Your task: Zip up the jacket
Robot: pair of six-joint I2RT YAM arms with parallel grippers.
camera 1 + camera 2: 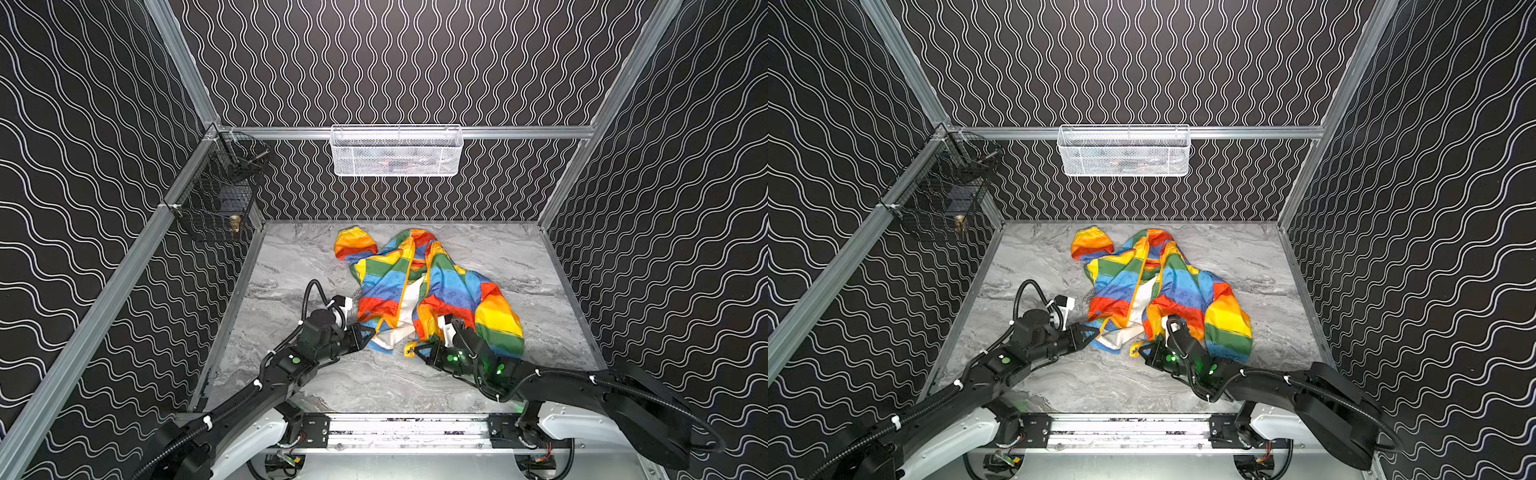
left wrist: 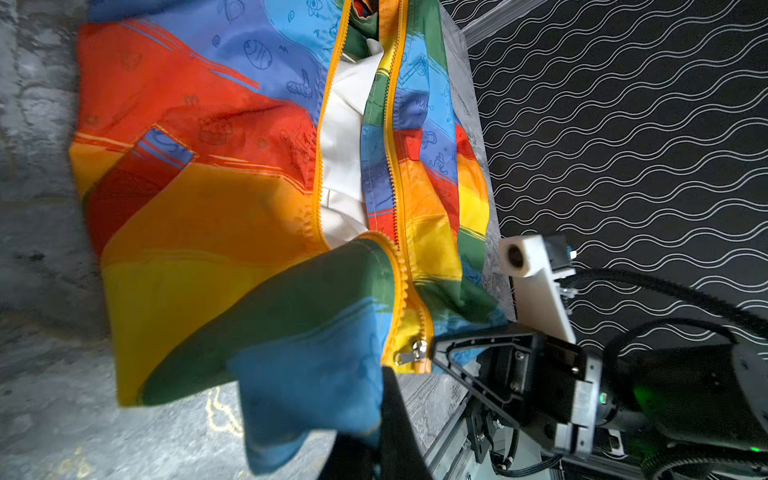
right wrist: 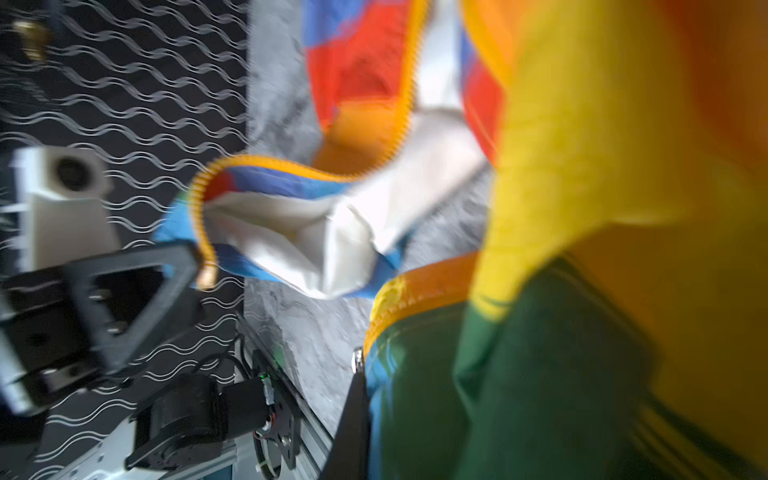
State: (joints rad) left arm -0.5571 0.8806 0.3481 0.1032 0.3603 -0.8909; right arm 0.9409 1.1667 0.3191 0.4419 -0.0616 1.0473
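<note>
Orange zipper (image 2: 320, 166) is gaping; left fingers (image 1: 362, 333) and right fingers (image 2: 439, 351) are pinching jacket (image 1: 436, 286) hems; thin fabric could be slipping free, misaligning slider (image 2: 417, 349).

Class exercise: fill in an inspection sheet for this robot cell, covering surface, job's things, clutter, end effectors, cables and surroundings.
Surface: grey marble-pattern tabletop, flat.
Job's things: thin rainbow-striped jacket lies crumpled, front open, white lining showing, orange zipper unjoined.
Clutter: nothing seen.
Grippers: left end effector shut on one bottom front corner; right end effector shut on the other, beside the metal zipper slider.
Cables: black corrugated cable loops above left arm.
Surroundings: white mesh basket on back rail; black wire basket on left rail; wavy-patterned black walls.
</note>
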